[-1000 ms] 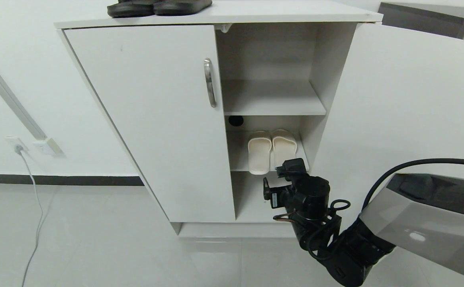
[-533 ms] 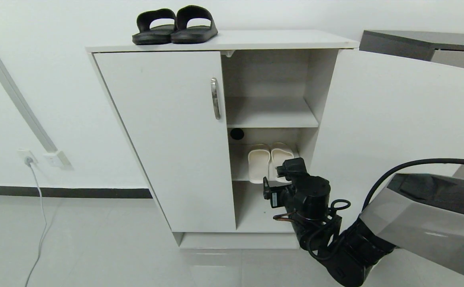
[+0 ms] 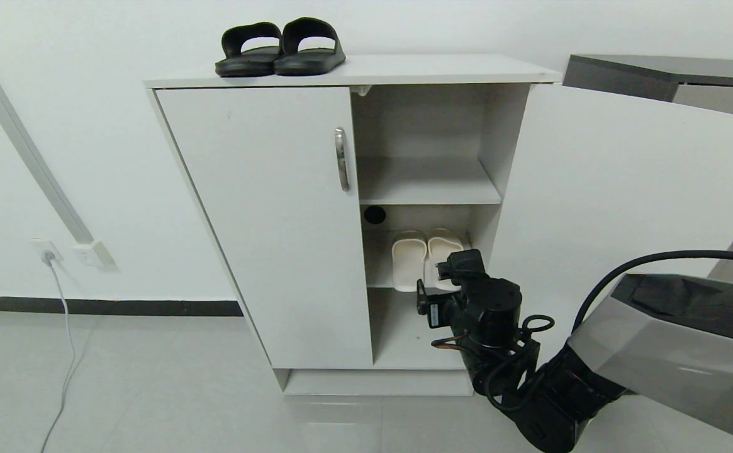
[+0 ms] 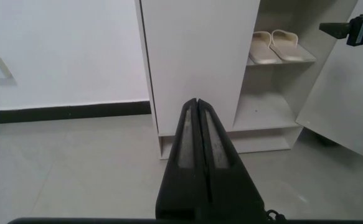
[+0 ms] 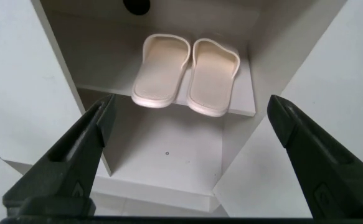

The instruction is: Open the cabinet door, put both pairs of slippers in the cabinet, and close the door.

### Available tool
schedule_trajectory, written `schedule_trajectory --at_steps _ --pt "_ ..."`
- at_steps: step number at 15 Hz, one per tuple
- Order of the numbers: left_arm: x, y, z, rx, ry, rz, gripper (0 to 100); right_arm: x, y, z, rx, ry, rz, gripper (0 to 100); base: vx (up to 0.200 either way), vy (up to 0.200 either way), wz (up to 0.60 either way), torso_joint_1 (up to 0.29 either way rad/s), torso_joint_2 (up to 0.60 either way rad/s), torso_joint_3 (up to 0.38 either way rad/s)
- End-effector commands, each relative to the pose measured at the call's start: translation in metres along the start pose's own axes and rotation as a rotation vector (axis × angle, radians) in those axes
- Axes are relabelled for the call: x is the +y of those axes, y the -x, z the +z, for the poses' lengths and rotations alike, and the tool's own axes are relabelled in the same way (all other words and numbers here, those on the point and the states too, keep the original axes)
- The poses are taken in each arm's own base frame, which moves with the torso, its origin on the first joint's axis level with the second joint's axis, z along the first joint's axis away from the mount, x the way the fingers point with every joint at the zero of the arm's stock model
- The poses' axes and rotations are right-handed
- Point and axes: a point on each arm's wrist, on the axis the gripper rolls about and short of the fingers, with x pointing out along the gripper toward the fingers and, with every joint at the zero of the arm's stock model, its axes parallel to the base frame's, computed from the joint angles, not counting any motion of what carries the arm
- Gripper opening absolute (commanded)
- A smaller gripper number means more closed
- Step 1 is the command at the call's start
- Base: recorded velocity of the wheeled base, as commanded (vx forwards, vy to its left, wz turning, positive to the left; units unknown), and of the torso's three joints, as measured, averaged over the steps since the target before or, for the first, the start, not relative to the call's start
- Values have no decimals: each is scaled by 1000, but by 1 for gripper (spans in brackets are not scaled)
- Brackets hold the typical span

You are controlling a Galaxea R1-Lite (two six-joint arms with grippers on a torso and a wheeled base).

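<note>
A pair of black slippers (image 3: 280, 47) sits on top of the white cabinet (image 3: 265, 220), above its closed left door. The right door (image 3: 618, 189) stands swung open. A pair of white slippers (image 3: 426, 258) (image 5: 184, 74) (image 4: 279, 46) lies side by side on the middle shelf. My right gripper (image 3: 451, 277) (image 5: 192, 106) hangs open in front of that shelf, a short way from the white slippers, holding nothing. My left gripper (image 4: 197, 102) is shut and empty, well above the floor and pointing toward the cabinet's closed left door.
The closed left door has a metal handle (image 3: 341, 158). A wall socket with a hanging cable (image 3: 45, 251) is on the left. A grey piece of furniture (image 3: 655, 72) stands behind the open door. Tiled floor (image 3: 152, 390) lies before the cabinet.
The head camera has shifted, so the cabinet sits lower and smaller in the picture and the black slippers show in full. The slippers and doors have not moved.
</note>
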Motion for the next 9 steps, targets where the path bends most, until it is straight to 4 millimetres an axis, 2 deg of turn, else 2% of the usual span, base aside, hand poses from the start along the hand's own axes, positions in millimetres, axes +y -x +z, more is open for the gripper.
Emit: schedule_trajectory --at_steps 1,2,9 --pt "0 0 0 0 0 0 0 0 0 -2 4 3 2 100 0 0 0 0 0 0" --pt "0 0 0 0 0 0 0 0 0 -3 5 4 2 100 0 0 0 0 0 0" --pt "0 0 0 1 0 0 0 1 0 -2 5 4 2 100 0 200 0 4 2 6"
